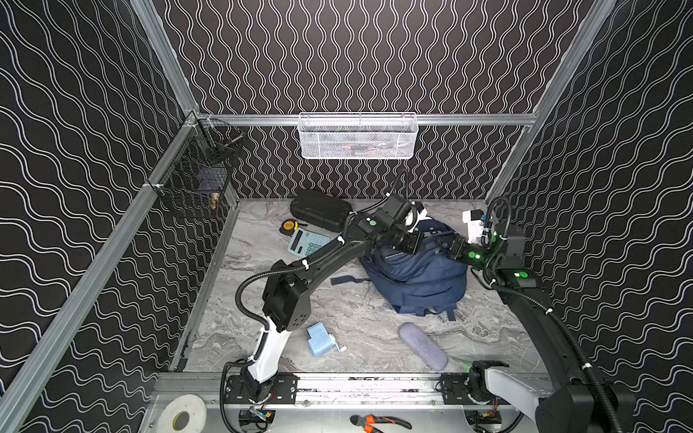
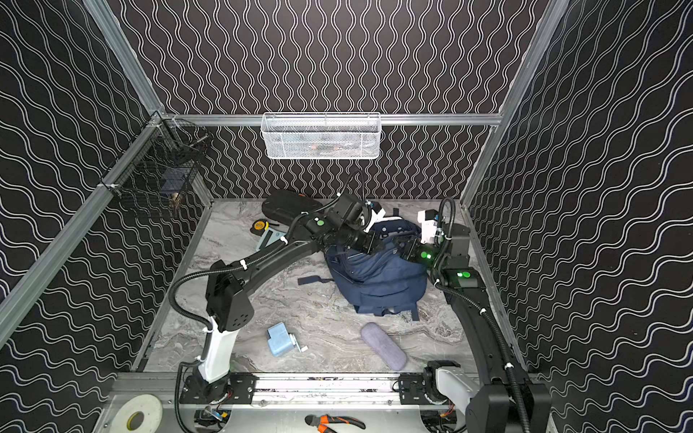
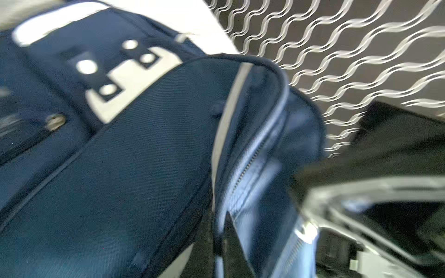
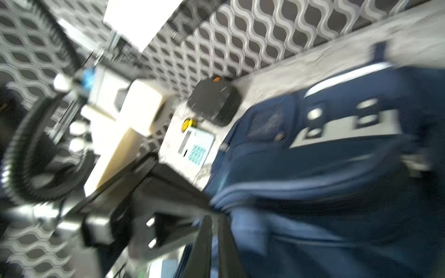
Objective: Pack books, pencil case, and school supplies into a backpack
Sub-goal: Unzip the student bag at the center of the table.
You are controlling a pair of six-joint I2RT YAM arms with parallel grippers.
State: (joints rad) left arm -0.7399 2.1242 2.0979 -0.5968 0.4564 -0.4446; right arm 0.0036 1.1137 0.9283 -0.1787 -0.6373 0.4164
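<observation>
grey-veined marble tabletop (image 1: 337, 300) enclosed by black walls (image 1: 75, 150) with white wavy lines. in both top views the navy backpack (image 1: 416, 277) lies slumped on the far right part of the surface. the left gripper (image 1: 419, 241) and the right gripper (image 1: 441, 243) meet over its upper part from opposite sides, with their tips close to each other and down at the fabric. both are clenched; whether cloth is pinched between the jaws cannot be told. the mint-blue calculator (image 1: 307, 243) lies flat to the left of the backpack, beside the left arm (image 1: 300, 270). a yellow-black tape measure (image 1: 288, 225) sits just beyond it, and a black hard case (image 1: 318, 210) lies by the far wall. toward the near edge the light-blue pencil sharpener (image 1: 318, 339) lies left of centre. the grey-lavender pencil case (image 1: 423, 346) lies slanted right of centre, apart from the backpack. a white mesh basket (image 1: 358, 137) hangs on the far rail and a black wire basket (image 1: 195, 176) on the left rail. left wrist view, blurred: the backpack (image 3: 144, 168) fills most of the frame, showing its white patch (image 3: 134, 79), a thin white stripe (image 3: 228, 108) and a zip (image 3: 250, 163). right wrist view, blurred: the right gripper (image 4: 214, 240) has its dark fingers (image 4: 204, 240) drawn together against blue fabric. the calculator (image 4: 196, 146), tape measure (image 4: 186, 125) and hard case (image 4: 214, 101) lie beyond.
</observation>
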